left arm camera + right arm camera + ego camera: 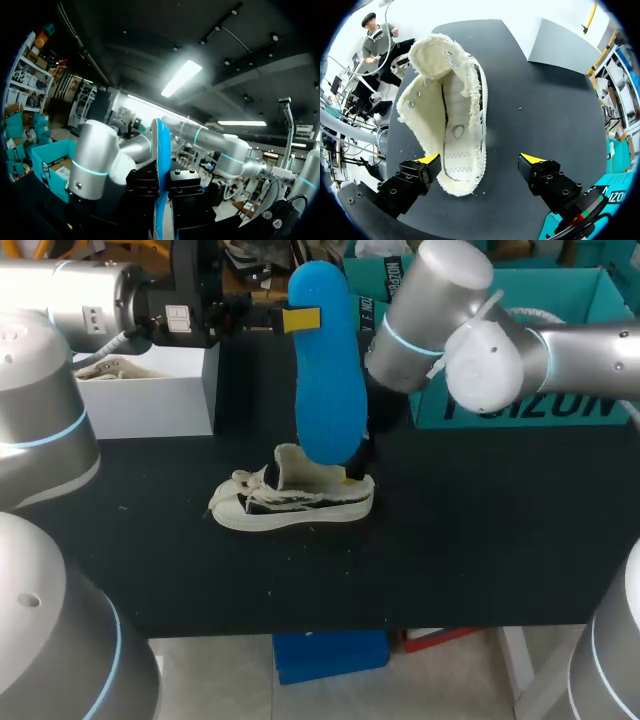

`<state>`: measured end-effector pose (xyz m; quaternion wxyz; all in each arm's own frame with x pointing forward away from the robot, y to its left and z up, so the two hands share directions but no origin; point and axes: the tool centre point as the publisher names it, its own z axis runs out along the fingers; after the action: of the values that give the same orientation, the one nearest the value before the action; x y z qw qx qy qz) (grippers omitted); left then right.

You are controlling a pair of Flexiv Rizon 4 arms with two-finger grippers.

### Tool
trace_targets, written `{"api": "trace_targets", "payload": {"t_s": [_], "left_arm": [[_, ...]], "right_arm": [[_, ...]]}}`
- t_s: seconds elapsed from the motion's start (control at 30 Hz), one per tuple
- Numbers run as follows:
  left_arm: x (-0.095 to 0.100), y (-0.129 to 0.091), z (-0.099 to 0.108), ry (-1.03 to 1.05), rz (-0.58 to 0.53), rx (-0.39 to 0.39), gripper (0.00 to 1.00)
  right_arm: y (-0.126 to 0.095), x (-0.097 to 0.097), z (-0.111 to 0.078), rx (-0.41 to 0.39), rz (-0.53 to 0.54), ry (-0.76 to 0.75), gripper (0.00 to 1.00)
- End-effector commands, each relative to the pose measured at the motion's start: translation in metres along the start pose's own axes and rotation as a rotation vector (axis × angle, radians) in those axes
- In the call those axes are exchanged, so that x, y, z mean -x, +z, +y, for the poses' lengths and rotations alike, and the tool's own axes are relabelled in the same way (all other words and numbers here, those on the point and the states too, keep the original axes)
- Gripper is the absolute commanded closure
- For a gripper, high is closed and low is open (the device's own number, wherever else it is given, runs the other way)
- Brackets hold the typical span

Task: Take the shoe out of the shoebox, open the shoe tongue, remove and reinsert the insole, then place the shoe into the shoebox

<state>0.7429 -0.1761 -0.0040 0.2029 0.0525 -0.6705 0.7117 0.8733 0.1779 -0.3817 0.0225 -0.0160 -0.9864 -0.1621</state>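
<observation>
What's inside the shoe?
Only its pale bare floor and lining show inside the shoe. The blue insole is out, held by the left fingers. The toe end is hidden.

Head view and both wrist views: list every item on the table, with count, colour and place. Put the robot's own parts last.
Table: one, black, under everything.
Shoe: one, cream with black markings, lying on the table's middle, opened up with no insole inside.
Insole: one, blue, held upright in the air above the shoe's heel end.
Shoebox: one, white, at the table's rear left.
Left gripper: one, black with yellow tips, shut on the insole near its upper end.
Right gripper: one, black with yellow tips, open, over the shoe's heel end, one finger beside the shoe.
Arms: two, silver, left arm and right arm.
</observation>
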Motion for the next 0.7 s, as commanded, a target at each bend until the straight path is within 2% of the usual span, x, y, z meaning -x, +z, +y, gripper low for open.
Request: {"api": "trace_targets", "payload": {"t_s": [0.03, 0.33, 0.7], "left_arm": [[0.000, 0.001, 0.001, 0.002, -0.004, -0.002, 1.00], [0.000, 0.001, 0.001, 0.002, -0.004, -0.002, 1.00], [0.000, 0.001, 0.001, 0.002, -0.004, -0.002, 1.00]], "right_arm": [[0.006, 0.002, 0.012, -0.174, -0.003, 0.008, 0.00], [0.016, 0.004, 0.026, -0.229, 0.006, -0.002, 0.00], [0.032, 0.012, 0.042, -0.232, 0.031, -0.022, 0.00]]}}
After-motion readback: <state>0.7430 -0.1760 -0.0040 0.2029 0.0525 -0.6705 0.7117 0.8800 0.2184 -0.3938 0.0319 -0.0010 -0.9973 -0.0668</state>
